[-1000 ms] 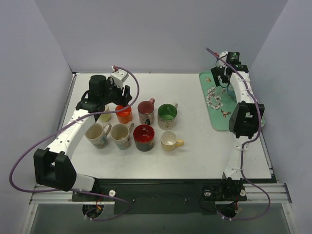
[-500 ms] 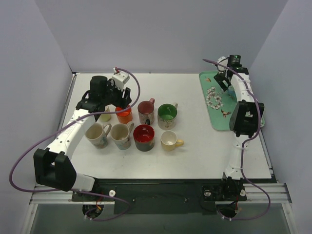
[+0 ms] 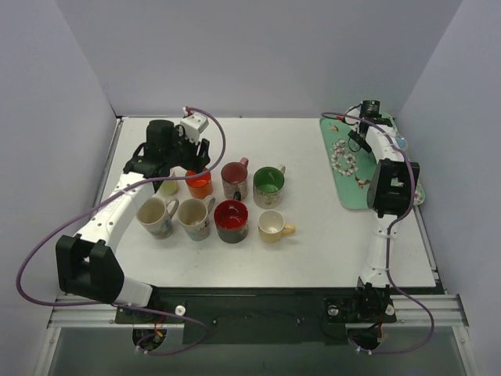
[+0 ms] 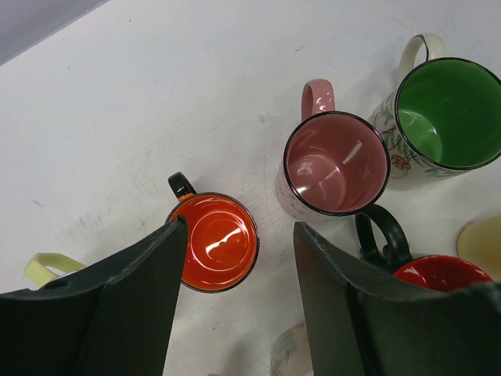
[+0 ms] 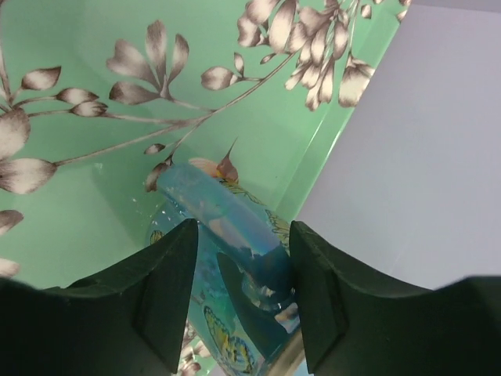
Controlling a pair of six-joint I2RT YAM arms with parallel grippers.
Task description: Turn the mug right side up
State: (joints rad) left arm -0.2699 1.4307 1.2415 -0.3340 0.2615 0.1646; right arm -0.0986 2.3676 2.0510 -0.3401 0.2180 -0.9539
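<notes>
A blue mug [image 5: 235, 235] with butterfly prints lies tipped on the green floral tray [image 5: 78, 204], close against the tray's right rim. My right gripper [image 5: 243, 227] is closing on the mug, with its blue handle filling the gap between both fingers. From above, a bit of the mug [image 3: 400, 142] shows at the tray's right edge, and the right arm covers the fingers. My left gripper [image 4: 239, 223] hangs open and holds nothing, over the table between an orange mug [image 4: 215, 243] and a pink mug [image 4: 337, 163].
Several upright mugs cluster mid-table: green [image 3: 268, 185], red [image 3: 232, 219], yellow-handled [image 3: 273, 225] and two cream ones [image 3: 194, 217]. The tray [image 3: 344, 188] lies along the table's right side, near the side wall.
My right gripper has swung toward the tray's far right edge and its jaws are closing in on the blue mug. My left gripper has stayed nearly still by the orange mug.
</notes>
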